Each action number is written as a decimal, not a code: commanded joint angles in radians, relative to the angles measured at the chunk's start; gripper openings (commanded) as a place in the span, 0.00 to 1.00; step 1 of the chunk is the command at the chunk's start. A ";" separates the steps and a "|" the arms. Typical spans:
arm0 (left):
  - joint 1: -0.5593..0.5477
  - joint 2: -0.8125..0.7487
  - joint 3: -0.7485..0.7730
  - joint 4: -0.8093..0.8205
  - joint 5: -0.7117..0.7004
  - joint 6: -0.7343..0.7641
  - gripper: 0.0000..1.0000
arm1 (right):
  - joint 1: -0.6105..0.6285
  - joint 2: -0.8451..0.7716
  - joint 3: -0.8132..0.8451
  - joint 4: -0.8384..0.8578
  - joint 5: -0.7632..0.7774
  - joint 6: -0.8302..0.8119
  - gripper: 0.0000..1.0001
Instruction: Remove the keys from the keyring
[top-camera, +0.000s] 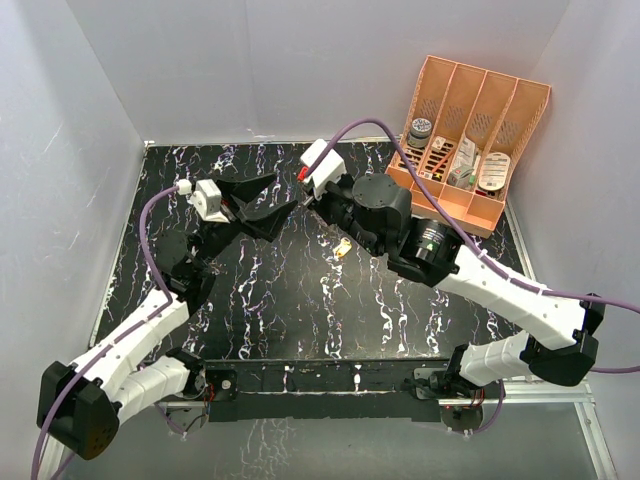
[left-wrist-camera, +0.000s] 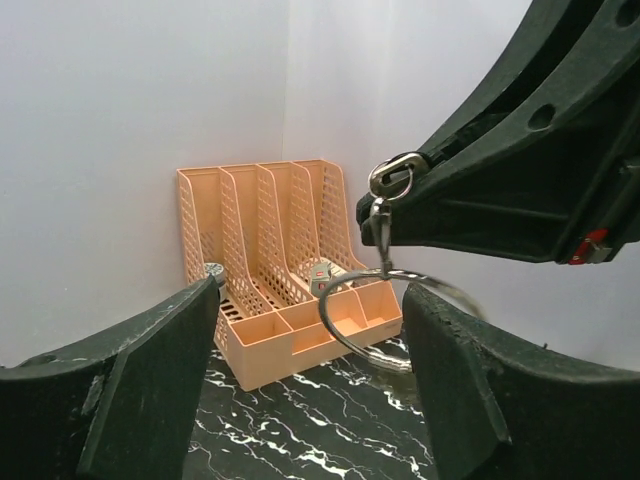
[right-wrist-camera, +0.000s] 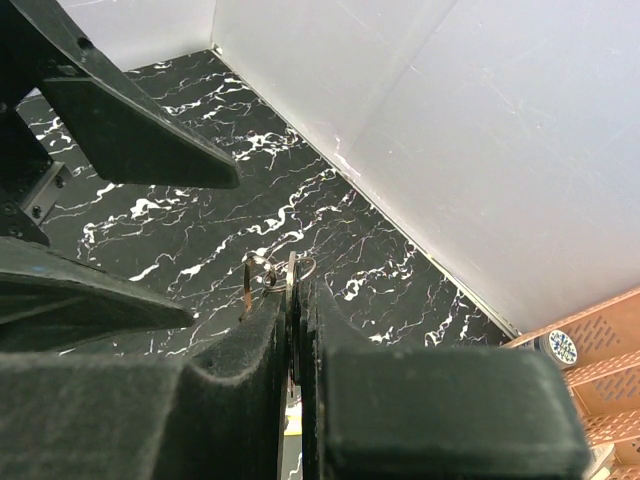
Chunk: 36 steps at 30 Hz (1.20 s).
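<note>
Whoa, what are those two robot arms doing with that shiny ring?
They are taking keys off a thin round silvery wire keyring. The right gripper is pinched shut on its top end and holds it in the air. The left gripper is open, and the ring hangs just beyond its fingertips, not gripped. One small brass-yellow key lies loose on the black marbled table.

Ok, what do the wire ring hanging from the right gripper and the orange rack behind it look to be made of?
The keyring looks like thin polished steel wire: silvery, with bright glints. The orange rack looks like moulded matte plastic: even peach colour, lattice-cut walls, no shine. Both are judged by look only.
</note>
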 joint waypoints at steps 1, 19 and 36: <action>-0.007 0.020 -0.003 0.112 0.022 0.022 0.73 | 0.013 -0.001 0.036 0.085 0.020 0.002 0.00; -0.057 0.006 -0.002 0.117 -0.035 0.057 0.73 | 0.034 0.024 0.031 0.113 0.043 0.004 0.00; -0.124 0.017 -0.008 0.016 -0.213 0.181 0.69 | 0.056 0.058 0.065 0.116 0.088 -0.007 0.00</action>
